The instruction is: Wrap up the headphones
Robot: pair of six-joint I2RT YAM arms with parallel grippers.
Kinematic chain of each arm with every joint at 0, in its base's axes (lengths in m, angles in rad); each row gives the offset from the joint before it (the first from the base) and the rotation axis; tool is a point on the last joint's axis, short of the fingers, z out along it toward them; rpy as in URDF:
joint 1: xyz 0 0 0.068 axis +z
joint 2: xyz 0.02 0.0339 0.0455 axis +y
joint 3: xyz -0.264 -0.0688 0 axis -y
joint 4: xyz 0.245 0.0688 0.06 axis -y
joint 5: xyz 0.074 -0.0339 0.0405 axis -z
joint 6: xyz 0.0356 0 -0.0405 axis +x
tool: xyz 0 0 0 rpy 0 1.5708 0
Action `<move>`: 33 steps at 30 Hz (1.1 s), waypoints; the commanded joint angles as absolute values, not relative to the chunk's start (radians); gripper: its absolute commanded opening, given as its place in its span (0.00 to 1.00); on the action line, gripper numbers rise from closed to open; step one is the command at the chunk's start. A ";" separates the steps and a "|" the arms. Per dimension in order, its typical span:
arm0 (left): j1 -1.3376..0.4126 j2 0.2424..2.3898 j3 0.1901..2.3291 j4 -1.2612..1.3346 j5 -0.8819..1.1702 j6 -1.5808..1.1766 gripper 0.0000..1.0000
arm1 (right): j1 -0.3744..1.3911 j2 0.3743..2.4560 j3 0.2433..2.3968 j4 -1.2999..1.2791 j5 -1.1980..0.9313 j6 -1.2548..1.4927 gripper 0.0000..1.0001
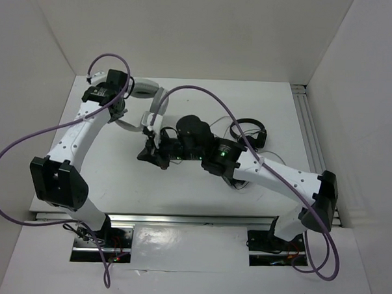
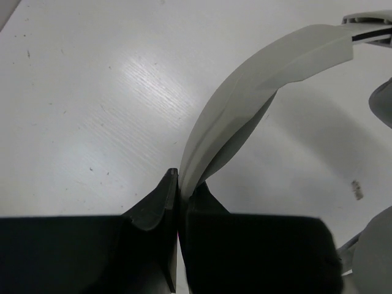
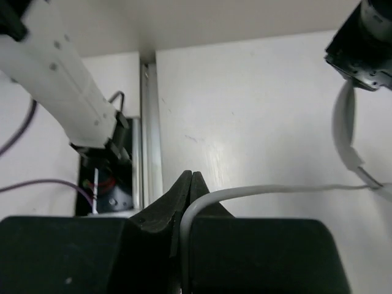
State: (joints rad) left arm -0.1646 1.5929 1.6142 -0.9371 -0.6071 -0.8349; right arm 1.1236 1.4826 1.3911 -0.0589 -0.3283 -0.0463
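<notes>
The light grey headphones (image 1: 159, 101) are at the back left of the table. My left gripper (image 1: 122, 112) is shut on their wide headband (image 2: 257, 79), which rises from between the fingers in the left wrist view, where the gripper (image 2: 179, 184) pinches its edge. My right gripper (image 1: 146, 151) is near the table's middle, shut on the thin grey cable (image 3: 275, 188). The cable bends out of the gripper (image 3: 191, 184) and runs right towards the headband (image 3: 344, 131). The earcups are mostly hidden.
A small black on-ear headphone (image 1: 249, 132) lies at the right of the table, and another black one (image 1: 193, 129) sits partly under my right arm. A metal rail (image 1: 307, 126) runs along the right edge. White walls enclose the table.
</notes>
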 commanded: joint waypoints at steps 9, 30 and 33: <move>-0.198 1.513 1.422 -0.608 -0.353 -0.370 0.00 | 1.147 1.625 1.703 -0.716 0.124 -0.324 0.00; -0.155 1.607 1.623 -0.790 -0.105 -0.623 0.00 | 1.289 1.502 1.588 -0.468 0.264 -0.307 0.00; -0.117 1.630 1.673 -0.833 -0.034 -0.686 0.00 | 1.299 1.538 1.578 -0.459 0.232 -0.307 0.00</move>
